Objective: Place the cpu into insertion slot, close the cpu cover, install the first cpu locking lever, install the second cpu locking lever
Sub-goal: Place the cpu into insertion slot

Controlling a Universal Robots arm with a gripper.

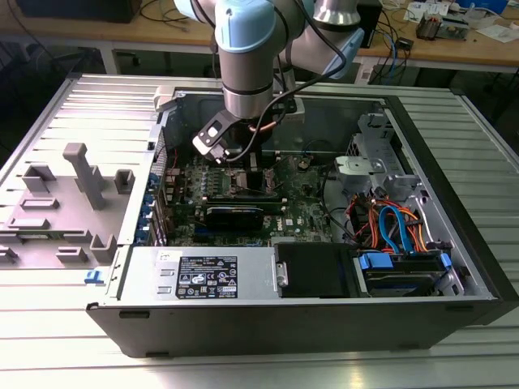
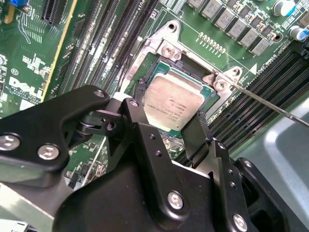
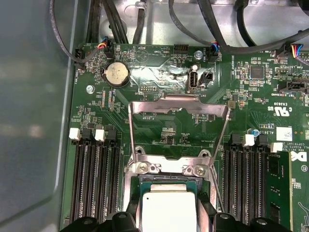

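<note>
We judge the first step to be in hand: placing the cpu (image 2: 175, 100) into the insertion slot (image 2: 159, 42). The gripper (image 2: 170, 106) is down over the socket with its fingers (image 2: 136, 108) set narrow, one against each of two opposite edges of the chip, so we read it as holding the cpu. The chip lies between the fingertips, within the slot's silvery rim. Whether it is fully seated or a little proud of the contacts, we cannot tell.

Beyond the fingertips, the cpu cover (image 3: 159, 102) stands swung open from its hinge, its square window showing green board behind it. A thin locking lever (image 2: 270, 105) angles away from the hinge screw, unlatched. Neither the cover step nor the lever steps is done.

In our judgement, the move from here calls for the chip to lie flat and square in the socket before the grip loosens. A tilt or a sideways drag could harm the contacts beneath.

Room is tight. Long black memory slots (image 3: 94, 179) run close along both flanks of the fingers, and a coin battery (image 3: 117, 73) sits farther out past the open cover. The motherboard (image 3: 270, 96) lies in an open computer case (image 1: 268, 324), which rests on a ribbed metal table (image 1: 243, 369).
</note>
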